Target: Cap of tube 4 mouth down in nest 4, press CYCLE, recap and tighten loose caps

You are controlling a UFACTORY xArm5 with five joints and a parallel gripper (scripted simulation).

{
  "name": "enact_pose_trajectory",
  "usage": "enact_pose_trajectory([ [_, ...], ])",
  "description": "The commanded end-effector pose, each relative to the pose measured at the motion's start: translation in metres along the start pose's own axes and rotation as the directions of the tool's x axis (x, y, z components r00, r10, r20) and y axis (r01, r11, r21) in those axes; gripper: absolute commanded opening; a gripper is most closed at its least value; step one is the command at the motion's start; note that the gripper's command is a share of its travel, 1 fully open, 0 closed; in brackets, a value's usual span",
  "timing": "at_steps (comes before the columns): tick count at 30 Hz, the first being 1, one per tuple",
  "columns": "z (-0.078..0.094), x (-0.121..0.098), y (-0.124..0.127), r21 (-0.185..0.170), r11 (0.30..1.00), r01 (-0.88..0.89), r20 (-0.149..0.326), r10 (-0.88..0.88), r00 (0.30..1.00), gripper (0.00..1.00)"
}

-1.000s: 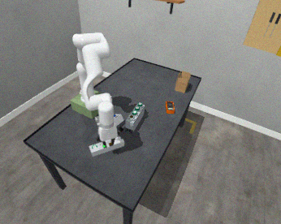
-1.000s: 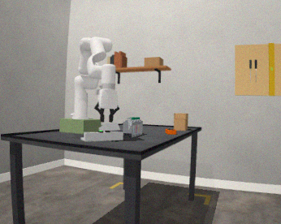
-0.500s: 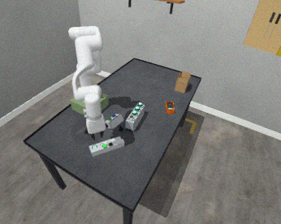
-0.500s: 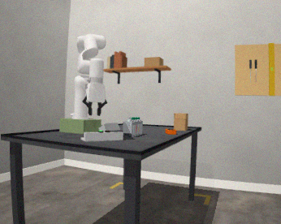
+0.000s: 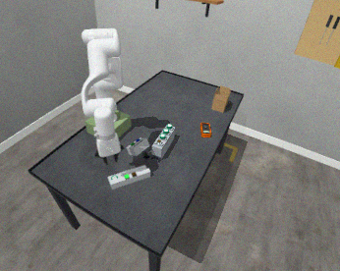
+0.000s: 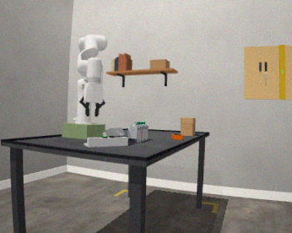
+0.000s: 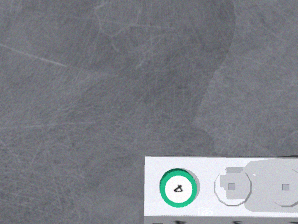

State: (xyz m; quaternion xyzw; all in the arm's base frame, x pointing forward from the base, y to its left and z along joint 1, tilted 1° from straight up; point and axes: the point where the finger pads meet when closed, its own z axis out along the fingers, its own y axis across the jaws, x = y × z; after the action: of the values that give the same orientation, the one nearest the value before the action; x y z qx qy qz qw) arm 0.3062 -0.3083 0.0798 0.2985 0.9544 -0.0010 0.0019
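Dark grey tabletop, plain grey room. The cap (image 7: pixel 177 188) sits in the end nest of the tray (image 5: pixel 130 177), green lamp (image 5: pixel 127 176) lit. Tube rack (image 5: pixel 163 139) is just past the tray; the hand (image 5: pixel 110 156) hangs beside the tray, half-closed, holding nothing. Risk: grabbing off-centre could tip the cap.

arm (image 5: pixel 103 74) above table (image 5: pixel 87 196) | fingers (image 5: pixel 110 158) part-closed, holding nothing | cap tray (image 5: pixel 130 177) green lamp lit
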Motion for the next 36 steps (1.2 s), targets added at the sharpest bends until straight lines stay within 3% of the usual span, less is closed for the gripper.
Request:
enact_pose_trajectory([
  [1,-0.002,-0.001,-0.001,-0.011,1.0,0.0,0.007,0.0,1.0,0.46],
  [29,0.128,-0.003,0.0,-0.011,1.0,0.0,0.006,0.0,1.0,0.46],
  [36,0.128,-0.003,0.0,-0.011,1.0,0.0,0.006,0.0,1.0,0.46],
])
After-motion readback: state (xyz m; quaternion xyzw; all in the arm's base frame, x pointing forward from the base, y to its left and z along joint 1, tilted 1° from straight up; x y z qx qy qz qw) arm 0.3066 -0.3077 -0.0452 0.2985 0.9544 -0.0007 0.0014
